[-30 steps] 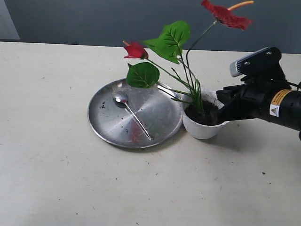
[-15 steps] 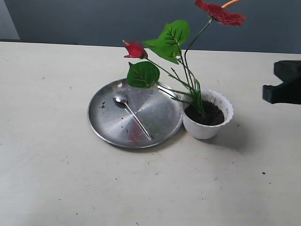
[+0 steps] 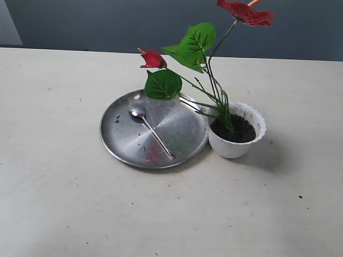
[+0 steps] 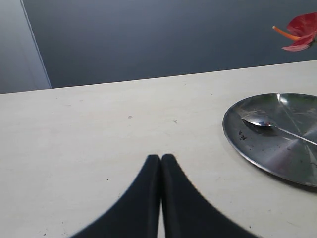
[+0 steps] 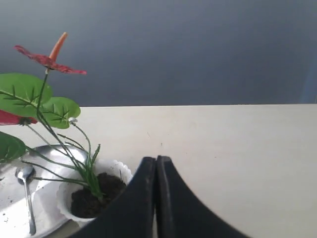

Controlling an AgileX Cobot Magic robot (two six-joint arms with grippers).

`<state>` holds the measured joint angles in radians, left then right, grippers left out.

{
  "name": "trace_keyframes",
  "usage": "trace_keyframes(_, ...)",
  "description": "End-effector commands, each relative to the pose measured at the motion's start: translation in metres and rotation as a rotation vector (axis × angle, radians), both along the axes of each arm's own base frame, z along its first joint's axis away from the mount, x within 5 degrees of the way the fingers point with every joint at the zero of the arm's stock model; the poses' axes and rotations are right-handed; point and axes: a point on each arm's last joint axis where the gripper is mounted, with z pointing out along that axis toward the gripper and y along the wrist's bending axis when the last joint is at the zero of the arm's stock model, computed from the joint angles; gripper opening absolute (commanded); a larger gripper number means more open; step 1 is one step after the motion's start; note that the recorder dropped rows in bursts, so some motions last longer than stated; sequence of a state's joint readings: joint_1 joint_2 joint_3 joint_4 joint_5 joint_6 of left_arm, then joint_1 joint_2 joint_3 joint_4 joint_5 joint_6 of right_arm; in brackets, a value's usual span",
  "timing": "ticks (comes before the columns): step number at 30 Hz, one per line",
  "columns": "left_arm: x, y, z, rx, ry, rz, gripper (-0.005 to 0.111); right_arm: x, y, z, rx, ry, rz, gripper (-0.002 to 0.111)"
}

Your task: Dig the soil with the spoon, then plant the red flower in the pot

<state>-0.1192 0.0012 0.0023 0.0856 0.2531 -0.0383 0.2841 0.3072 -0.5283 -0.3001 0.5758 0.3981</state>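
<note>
The red flower stands upright with its stems sunk in the dark soil of the white scalloped pot. The spoon lies on the steel plate to the pot's left. Neither arm shows in the exterior view. My left gripper is shut and empty above bare table, with the plate, the spoon and a red bloom off to one side. My right gripper is shut and empty, drawn back from the pot, the soil and the flower.
The steel plate carries a few soil crumbs. Beige table stretches all round, with a dark wall behind its far edge.
My right arm has drawn back from the pot and left the exterior view to the right. The flower stays planted, its top bloom swaying slightly left.
</note>
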Motion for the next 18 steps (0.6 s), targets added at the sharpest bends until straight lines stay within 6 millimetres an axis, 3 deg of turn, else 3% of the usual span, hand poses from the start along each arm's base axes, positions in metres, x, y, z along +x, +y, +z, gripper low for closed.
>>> trace_keyframes(1,0.000,0.000,0.002,-0.008,-0.016,-0.006,0.001,-0.031,-0.009,-0.013,0.098,0.081,-0.037,-0.001)
trace_keyframes(7,0.000,0.000,0.002,-0.008,-0.016,-0.006,0.001,-0.064,-0.019,-0.025,0.142,0.087,-0.056,-0.001)
trace_keyframes(13,0.000,0.000,0.002,-0.008,-0.016,-0.006,0.001,-0.062,-0.019,-0.021,0.192,0.051,-0.060,-0.001)
trace_keyframes(16,0.000,0.000,0.002,-0.008,-0.016,-0.006,0.001,-0.059,-0.016,-0.010,0.197,-0.098,-0.025,-0.001)
trace_keyframes(18,0.000,0.000,0.002,-0.008,-0.016,-0.006,0.001,-0.051,-0.013,-0.014,0.139,-0.160,0.005,-0.001)
